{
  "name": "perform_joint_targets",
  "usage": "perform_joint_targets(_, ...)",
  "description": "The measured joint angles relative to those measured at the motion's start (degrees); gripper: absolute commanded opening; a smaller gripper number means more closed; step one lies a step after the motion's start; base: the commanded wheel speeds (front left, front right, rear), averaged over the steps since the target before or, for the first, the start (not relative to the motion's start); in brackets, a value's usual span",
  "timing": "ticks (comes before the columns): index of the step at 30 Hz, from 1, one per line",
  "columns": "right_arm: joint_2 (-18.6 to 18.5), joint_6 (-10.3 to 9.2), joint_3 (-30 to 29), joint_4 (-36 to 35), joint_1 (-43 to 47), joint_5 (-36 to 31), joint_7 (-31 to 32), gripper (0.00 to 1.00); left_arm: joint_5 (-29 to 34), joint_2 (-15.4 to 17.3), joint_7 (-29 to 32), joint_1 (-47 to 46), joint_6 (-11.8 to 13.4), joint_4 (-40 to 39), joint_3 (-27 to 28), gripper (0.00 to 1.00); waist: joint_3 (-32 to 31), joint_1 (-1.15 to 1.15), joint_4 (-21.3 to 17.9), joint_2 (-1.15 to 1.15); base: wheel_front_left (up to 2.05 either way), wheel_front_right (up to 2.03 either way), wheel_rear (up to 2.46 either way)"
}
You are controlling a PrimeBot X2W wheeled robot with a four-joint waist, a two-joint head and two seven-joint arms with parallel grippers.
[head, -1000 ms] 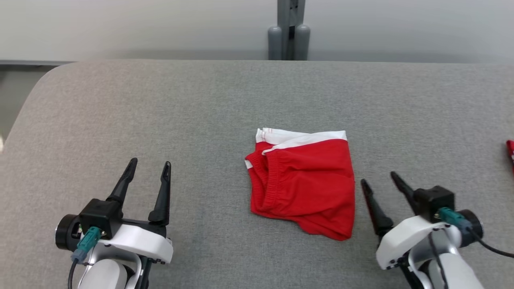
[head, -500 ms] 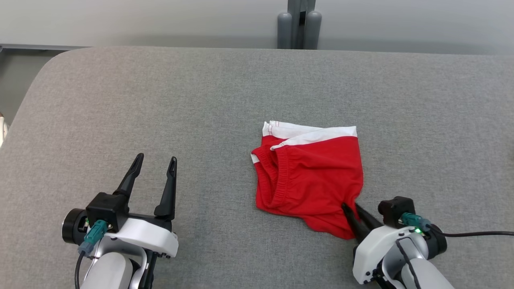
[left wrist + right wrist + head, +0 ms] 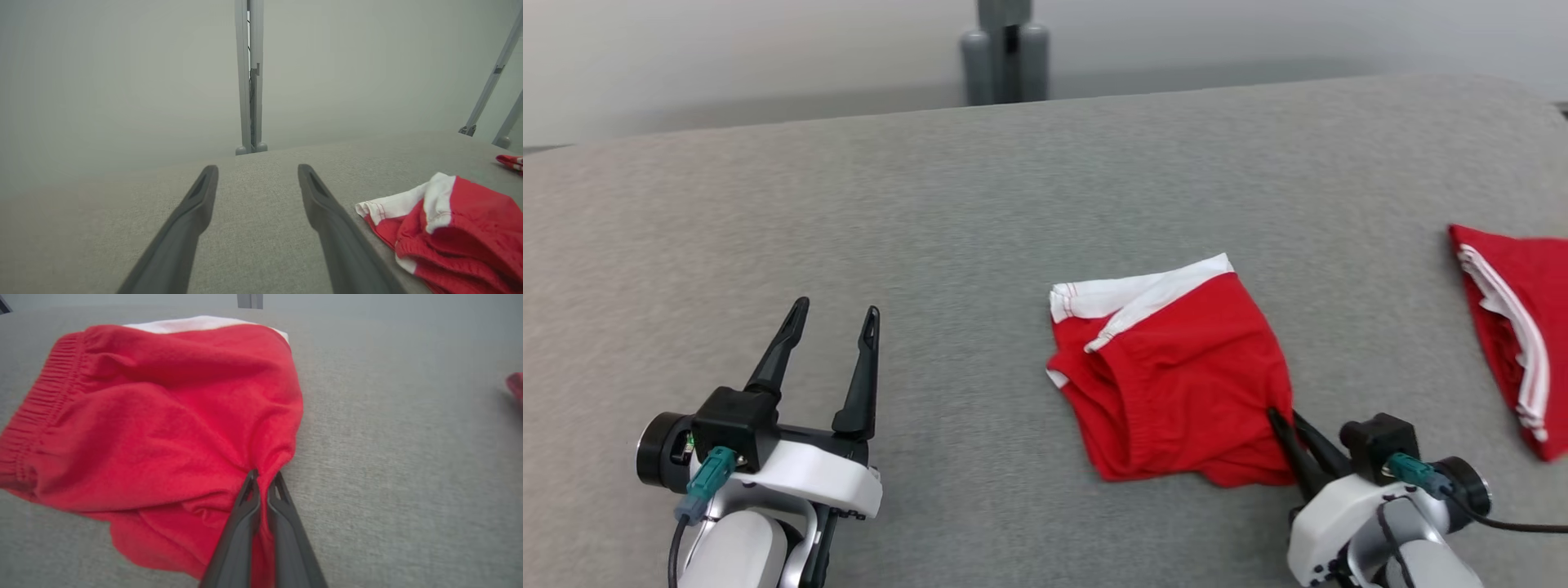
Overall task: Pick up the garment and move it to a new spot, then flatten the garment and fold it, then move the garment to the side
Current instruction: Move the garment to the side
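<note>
The garment is a folded pair of red shorts with a white band, lying right of centre on the grey table. My right gripper is shut on the garment's near right edge. In the right wrist view the two fingertips pinch a bunched fold of the red cloth. My left gripper stands open at the lower left, well clear of the garment, with bare table between its fingers. The left wrist view shows the garment off to the right of the open left gripper.
A second red and white garment lies at the table's right edge. A grey post stands behind the table's far edge. The table's left half is bare grey fabric.
My right gripper moved in to the garment's near right edge and shut on the cloth. The head camera turned right, bringing the second garment into view. The left gripper stayed open.
</note>
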Motion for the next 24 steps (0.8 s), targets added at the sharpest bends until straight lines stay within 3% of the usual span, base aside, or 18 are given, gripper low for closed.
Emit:
perform_joint_targets(4, -3.43, -0.01, -0.88, -3.14, 1.62, -1.46, 0.40, 0.00, 0.00, 1.02, 1.74, 0.57, 0.24, -2.70, -0.21, 1.00, 0.71, 0.00, -6.22, 0.00, 0.00, 0.00, 0.00)
perform_joint_targets(9, -4.66, -0.01, -1.31, -4.95, 0.87, -1.64, 0.56, 0.00, 0.03, 2.47, 3.26, 0.37, 0.24, -3.93, -0.04, 1.00, 1.72, 0.00, -12.44, 0.00, 0.00, 0.00, 0.00)
perform_joint_targets(18, -4.93, -0.01, -3.04, -3.57, -7.13, -1.53, -2.32, 0.00, -0.09, 4.11, 4.33, -0.69, 0.22, -4.78, 0.64, 1.00, 3.58, 0.00, -19.34, 0.00, 0.00, 0.00, 0.00)
perform_joint_targets(24, -4.95, -0.01, -8.09, 3.07, -15.88, -0.51, -6.44, 0.00, -0.09, 5.00, 4.92, -1.55, -0.03, -5.59, 0.44, 1.00, 5.23, 0.00, -20.36, 0.00, 0.00, 0.00, 0.00)
